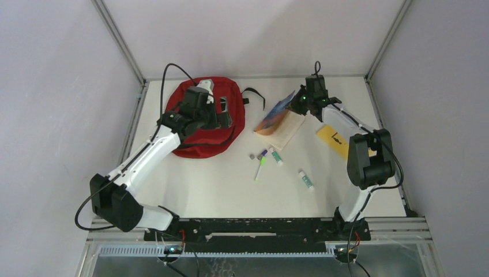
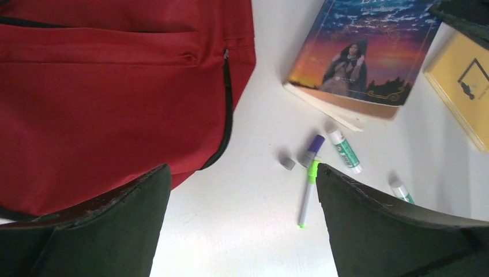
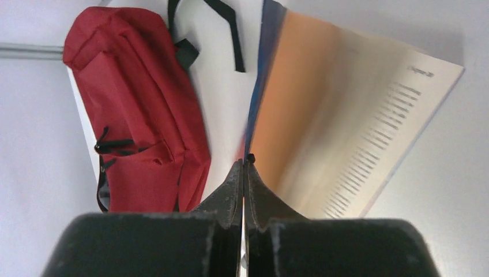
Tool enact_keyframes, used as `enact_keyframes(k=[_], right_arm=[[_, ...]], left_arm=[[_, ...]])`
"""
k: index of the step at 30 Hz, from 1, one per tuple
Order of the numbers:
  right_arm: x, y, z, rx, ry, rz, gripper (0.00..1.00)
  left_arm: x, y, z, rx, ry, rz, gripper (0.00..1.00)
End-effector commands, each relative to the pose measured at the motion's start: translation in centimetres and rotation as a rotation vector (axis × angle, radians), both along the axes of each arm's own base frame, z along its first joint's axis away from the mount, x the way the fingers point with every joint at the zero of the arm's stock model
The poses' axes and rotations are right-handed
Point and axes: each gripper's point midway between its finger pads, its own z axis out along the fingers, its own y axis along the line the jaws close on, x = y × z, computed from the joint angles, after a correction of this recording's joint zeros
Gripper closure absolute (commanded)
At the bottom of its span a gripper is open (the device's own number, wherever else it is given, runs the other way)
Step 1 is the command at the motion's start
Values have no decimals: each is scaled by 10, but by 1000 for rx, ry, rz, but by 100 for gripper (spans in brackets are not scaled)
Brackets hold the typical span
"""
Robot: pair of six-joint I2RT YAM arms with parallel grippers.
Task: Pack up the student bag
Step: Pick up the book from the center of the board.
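One soft red fabric backpack (image 1: 202, 130) lies at the far left of the white tabletop (image 1: 219, 190), with your left claw (image 2: 242, 231) hanging released over its right side. Right of it, your right claw (image 3: 245, 167) is clenched on the front cover of the sunset-printed paperback book (image 1: 282, 124), that cover raised. You're at the book pickup, I'd judge; the next move calls for a grip on the whole book and an opened bag. A yellow booklet (image 1: 334, 141), white glue stick (image 1: 306, 180) and green-tipped pen (image 1: 259, 169) lie nearer.
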Motion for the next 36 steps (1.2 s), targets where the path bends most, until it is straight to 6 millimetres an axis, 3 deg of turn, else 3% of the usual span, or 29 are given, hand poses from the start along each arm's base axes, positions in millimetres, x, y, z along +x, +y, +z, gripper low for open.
enact_keyframes(k=[1,3,5,6,8,9,11,15,18,21,29,33,36], right_arm=[[10,-10,50,-53,-215,177,100],[12,-11,48,-60,-217,253,100],[9,-21,32,-86,-130,261,100],[8,-27,25,-98,-89,240,92],[5,-38,15,-110,-51,182,41],[2,-45,11,-116,-41,146,26],[-5,-57,2,-118,-20,93,13],[-19,-68,-19,-67,19,78,11],[-26,-67,-39,-24,62,105,15],[-27,-68,-49,16,76,101,17],[-24,-61,-76,123,111,113,20],[-23,-60,-94,132,146,98,22],[-20,-54,-98,170,142,111,29]], left_arm=[[18,-32,27,-93,-42,-98,0],[23,-47,28,-119,-25,-142,0],[31,-62,25,-120,-11,-168,0],[36,-69,22,-118,1,-180,0],[46,-83,14,-109,25,-197,0],[52,-89,6,-97,41,-201,0],[60,-102,-8,-83,77,-213,0],[73,-132,-31,-74,119,-250,0],[87,-157,-39,-97,132,-261,0],[101,-175,-64,-115,179,-262,0],[124,-190,-106,-96,256,-269,2],[119,-196,-124,-148,321,-302,2],[110,-201,-140,-173,379,-327,2]])
